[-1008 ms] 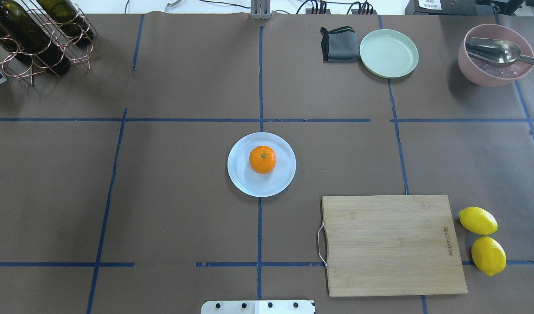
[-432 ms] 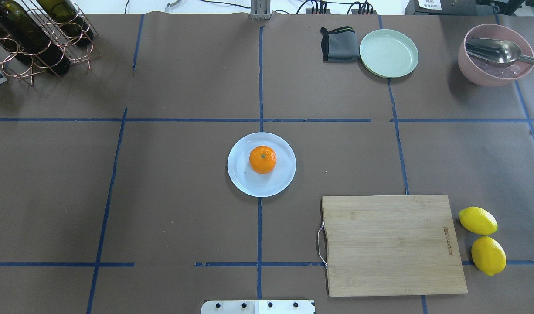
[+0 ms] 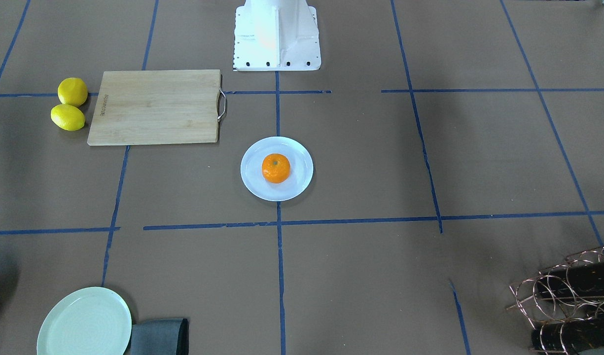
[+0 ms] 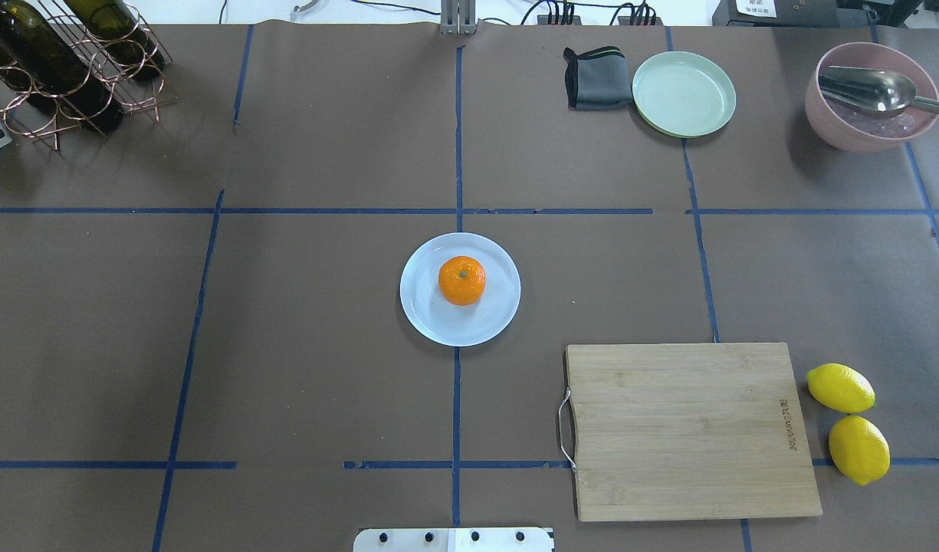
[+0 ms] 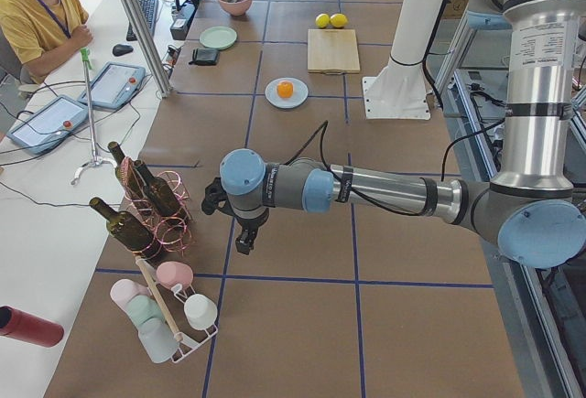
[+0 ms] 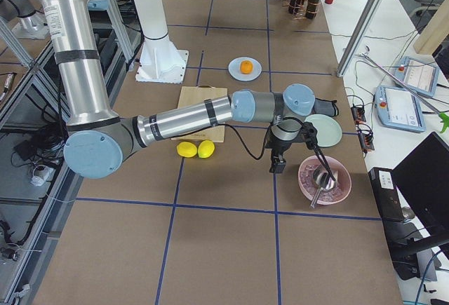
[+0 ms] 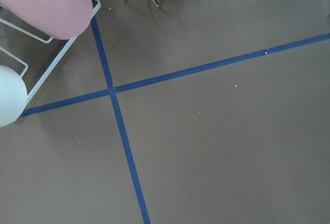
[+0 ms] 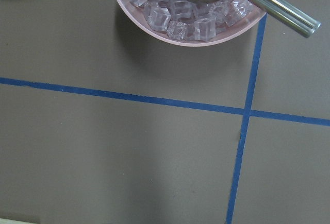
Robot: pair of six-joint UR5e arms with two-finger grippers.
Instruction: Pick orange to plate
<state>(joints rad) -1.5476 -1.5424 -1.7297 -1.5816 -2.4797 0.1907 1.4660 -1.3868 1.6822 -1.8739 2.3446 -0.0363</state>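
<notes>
The orange [image 4: 461,280] rests stem-up on the round pale bluish-white plate [image 4: 437,323] at the table's middle; both also show in the front view as the orange [image 3: 275,168] and the plate [image 3: 261,190]. No gripper touches either. My left gripper [image 5: 245,241] hangs over bare table beside the bottle rack, far from the plate. My right gripper [image 6: 278,167] hangs at the other end of the table, next to the pink bowl. Each shows only in a side view, so I cannot tell whether it is open or shut.
A wooden cutting board [image 4: 691,429] and two lemons [image 4: 848,422] lie near right. Far right hold a green plate [image 4: 684,93], a grey cloth [image 4: 595,78] and a pink bowl [image 4: 822,123] with ice and a scoop. A bottle rack [image 4: 63,69] stands far left, with a cup rack [image 5: 169,311] beyond it.
</notes>
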